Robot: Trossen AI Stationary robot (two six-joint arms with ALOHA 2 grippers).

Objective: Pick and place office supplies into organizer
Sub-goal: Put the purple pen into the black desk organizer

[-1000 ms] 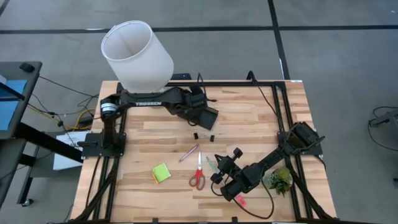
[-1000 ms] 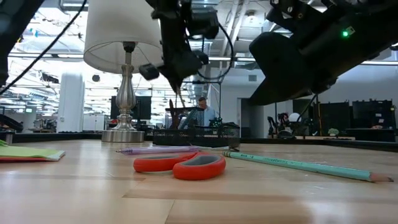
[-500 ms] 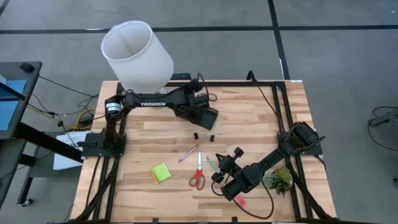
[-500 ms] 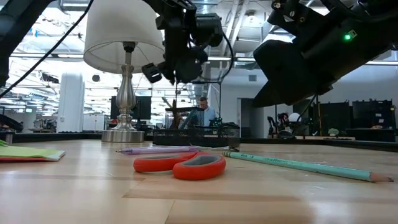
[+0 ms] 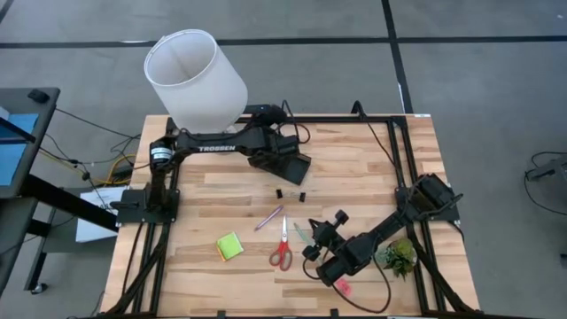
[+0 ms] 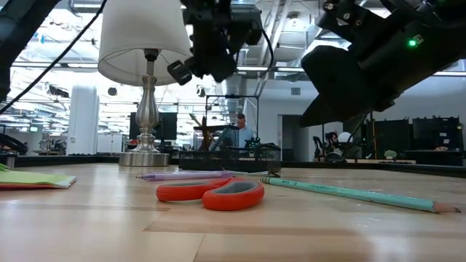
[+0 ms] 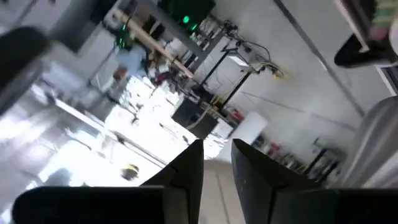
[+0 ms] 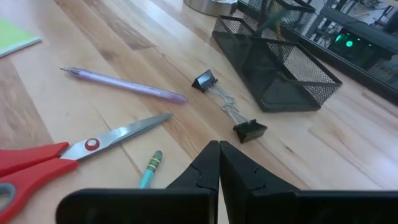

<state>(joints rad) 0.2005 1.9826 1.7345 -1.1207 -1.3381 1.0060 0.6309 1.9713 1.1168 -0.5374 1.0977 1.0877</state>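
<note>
- The left tool [image 5: 285,135] hangs above the organizer [image 5: 288,165] near the far edge of the bench [image 5: 372,186]. Its wrist view shows the fingers [image 7: 186,171] a narrow gap apart with nothing between them. By my reading a drop into the cup section has just been made, so the next step is a fresh pick.
- The right tool [image 5: 312,237] sits low near the front edge with its fingertips pressed together and empty. It hovers just beside the teal pencil [image 8: 150,167], and the scissors [image 5: 282,251] lie at its side.
- Still out on the bench are the purple pen [image 5: 268,217], the two black clips [image 8: 229,112] just in front of the organizer, the sticky-note pad [image 5: 229,245] toward the front-left, and a small pink piece [image 5: 342,285] by the front edge.
- For the pencil, I would spread the fingers first, then come down square across its shaft and grip near the middle so it does not swing.
- It lies flat, so lower until the tips nearly touch the wood; a shallow pinch would likely roll it away.
- Keep clear of the scissor blades and the plant [image 5: 399,255].
</note>
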